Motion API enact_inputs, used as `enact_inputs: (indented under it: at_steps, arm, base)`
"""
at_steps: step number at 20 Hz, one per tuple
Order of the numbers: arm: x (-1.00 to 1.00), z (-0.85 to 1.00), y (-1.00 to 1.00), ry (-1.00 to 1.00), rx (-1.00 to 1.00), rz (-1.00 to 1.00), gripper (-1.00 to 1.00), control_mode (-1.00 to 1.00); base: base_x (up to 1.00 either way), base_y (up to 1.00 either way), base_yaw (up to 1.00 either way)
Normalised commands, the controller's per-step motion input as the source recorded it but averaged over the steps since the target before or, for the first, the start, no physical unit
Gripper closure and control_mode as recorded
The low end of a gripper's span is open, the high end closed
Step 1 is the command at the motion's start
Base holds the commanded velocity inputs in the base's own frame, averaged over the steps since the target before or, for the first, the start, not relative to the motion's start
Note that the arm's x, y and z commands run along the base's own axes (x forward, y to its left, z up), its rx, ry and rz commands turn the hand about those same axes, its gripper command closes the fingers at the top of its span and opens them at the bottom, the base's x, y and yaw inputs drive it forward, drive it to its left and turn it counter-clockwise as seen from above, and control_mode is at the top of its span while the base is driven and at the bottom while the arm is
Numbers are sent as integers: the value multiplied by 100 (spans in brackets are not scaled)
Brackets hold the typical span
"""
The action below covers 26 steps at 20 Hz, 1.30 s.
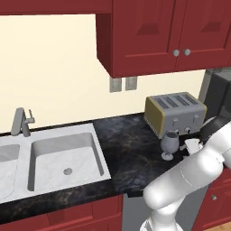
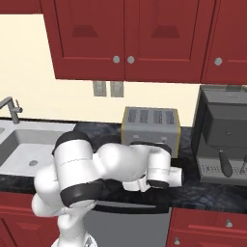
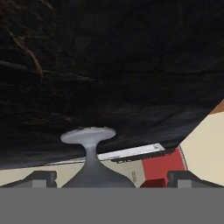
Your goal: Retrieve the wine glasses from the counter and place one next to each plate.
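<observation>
Standing on the black marbled tabletop point(image 1: 131, 149), a grey-blue wine glass point(image 1: 169, 143) rests upright just in front of the silver and yellow toaster point(image 1: 175, 113), well right of the white sink point(image 1: 63, 155) and nearer the front edge than the wall. The white arm bends in low from the front edge, its wrist close beside the glass on the right. In the hand view the claw point(image 3: 112, 179) is spread wide: one dark fingertip point(image 3: 41, 178) rises at the lower left and the other at the lower right, with the glass's stem and round foot point(image 3: 88, 135) between them. The fingertips stand apart from the glass, touching nothing. The glass's foot sits flat on the dark stone. In the right base view the arm's elbow and forearm cover the stretch of tabletop before the toaster, and a dark coffee machine point(image 2: 223, 135) stands at the right end against the wall. Red cabinets point(image 2: 125, 38) hang above.
</observation>
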Motion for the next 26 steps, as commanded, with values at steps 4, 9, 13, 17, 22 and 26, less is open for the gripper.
enact_inputs:
  at_steps: [4, 9, 13, 17, 22, 26]
  arm:
    - [8, -5, 0, -3, 0, 0, -100, -100]
    - [15, -10, 9, -1, 0, 0, -100, -100]
    - [22, -10, 17, 0, 0, 0, -100, -100]
    - [8, -9, 16, 0, 0, 0, -100, -100]
    - [0, -10, 2, 0, 0, 0, -100, -100]
    - [0, -9, 6, 0, 0, 0, -100, -100]
  base:
    - [0, 0, 0]
    - [0, 0, 0]
    - [0, 0, 0]
    - [0, 0, 0]
    - [0, 0, 0]
    - [0, 0, 0]
